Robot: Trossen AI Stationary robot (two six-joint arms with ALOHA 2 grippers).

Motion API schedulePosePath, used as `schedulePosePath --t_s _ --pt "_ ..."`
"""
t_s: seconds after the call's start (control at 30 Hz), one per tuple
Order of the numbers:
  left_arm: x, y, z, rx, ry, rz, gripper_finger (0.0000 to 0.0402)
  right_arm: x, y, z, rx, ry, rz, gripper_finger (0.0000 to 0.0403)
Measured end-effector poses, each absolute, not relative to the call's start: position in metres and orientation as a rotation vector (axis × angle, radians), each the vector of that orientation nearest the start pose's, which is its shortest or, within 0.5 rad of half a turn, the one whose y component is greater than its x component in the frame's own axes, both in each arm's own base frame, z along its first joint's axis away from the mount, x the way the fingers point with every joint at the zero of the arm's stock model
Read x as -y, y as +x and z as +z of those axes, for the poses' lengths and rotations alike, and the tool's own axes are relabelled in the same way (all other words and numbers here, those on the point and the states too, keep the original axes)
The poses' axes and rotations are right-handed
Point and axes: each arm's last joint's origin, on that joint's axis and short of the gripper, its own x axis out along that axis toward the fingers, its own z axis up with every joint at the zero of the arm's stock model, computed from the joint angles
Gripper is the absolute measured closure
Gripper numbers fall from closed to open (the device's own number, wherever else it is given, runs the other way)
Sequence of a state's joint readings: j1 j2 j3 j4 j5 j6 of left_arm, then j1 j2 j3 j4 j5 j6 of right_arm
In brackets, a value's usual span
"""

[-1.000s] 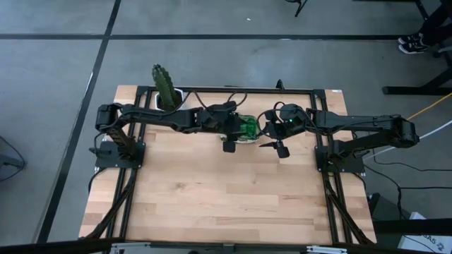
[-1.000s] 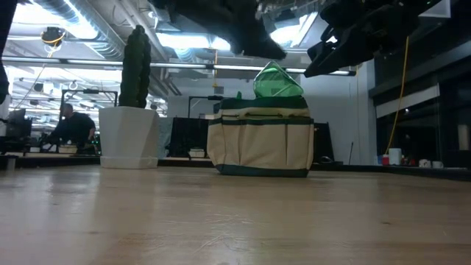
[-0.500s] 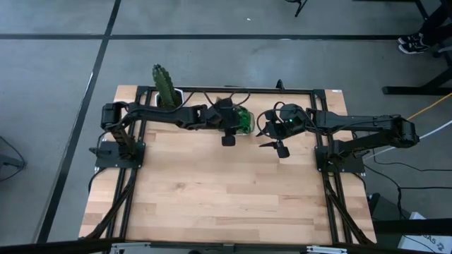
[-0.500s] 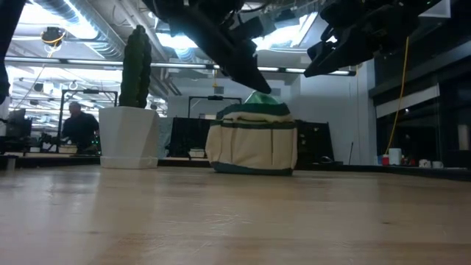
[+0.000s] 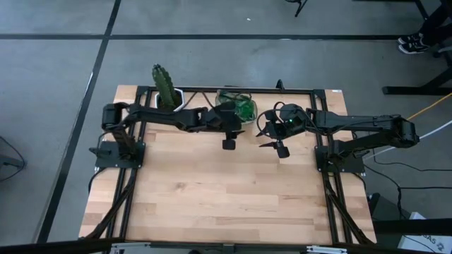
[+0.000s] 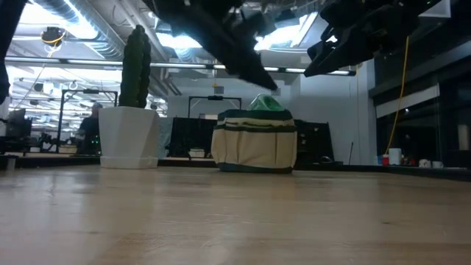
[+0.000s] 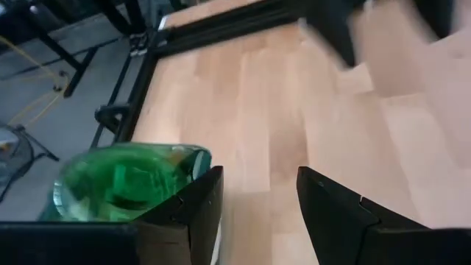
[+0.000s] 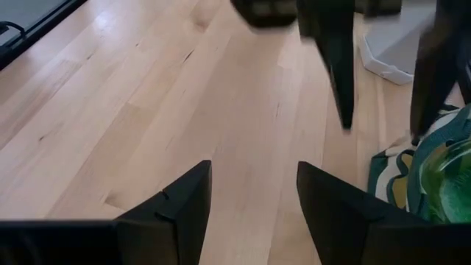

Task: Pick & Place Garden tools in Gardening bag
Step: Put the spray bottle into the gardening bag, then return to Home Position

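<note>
Gardening bag (image 6: 254, 141) — left hand (image 5: 228, 134) beside, fingers apart.

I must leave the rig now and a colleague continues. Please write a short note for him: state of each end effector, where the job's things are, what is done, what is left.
Left end effector: open, empty, in the air beside the bag.
Right end effector: open, empty, waiting in the air on the bag's other side.
Bag: upright at the far edge of the table, near the cactus pot.
Spray bottle: inside the bag, its green top sticking out.
Done: spray bottle placed.
Left: no other tool lies on the table; whether trowel, pruners and rake are already in the bag cannot be seen. Check inside.
</note>
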State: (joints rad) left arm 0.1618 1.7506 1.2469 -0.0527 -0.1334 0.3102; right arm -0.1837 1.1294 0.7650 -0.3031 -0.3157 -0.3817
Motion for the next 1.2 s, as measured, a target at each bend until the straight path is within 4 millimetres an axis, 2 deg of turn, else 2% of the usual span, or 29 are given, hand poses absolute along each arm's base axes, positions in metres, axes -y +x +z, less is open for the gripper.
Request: schedulePosePath --t_s 0.2,0.4,0.67,0.97,1.2 --pt "-0.051 0.362 0.288 -0.532 0.326 0.176 0.0235 0.034 0.23 0.252 -0.612 -0.202 0.247 0.0201" --pt "-0.038 0.319 0.292 -0.42 0.275 0.211 0.0263 0.034 0.23 0.252 -0.611 -0.203 0.248 0.0201" --pt "-0.015 0.267 0.278 -0.329 0.199 0.292 0.0303 0.034 0.23 0.252 -0.608 -0.204 0.247 0.0201" --pt "0.012 0.224 0.255 -0.237 0.147 0.303 0.0343 0.034 0.23 0.252 -0.612 -0.203 0.247 0.0201" --pt "0.018 0.191 0.23 -0.128 0.079 0.287 0.0368 0.034 0.23 0.252 -0.611 -0.203 0.247 0.0201"
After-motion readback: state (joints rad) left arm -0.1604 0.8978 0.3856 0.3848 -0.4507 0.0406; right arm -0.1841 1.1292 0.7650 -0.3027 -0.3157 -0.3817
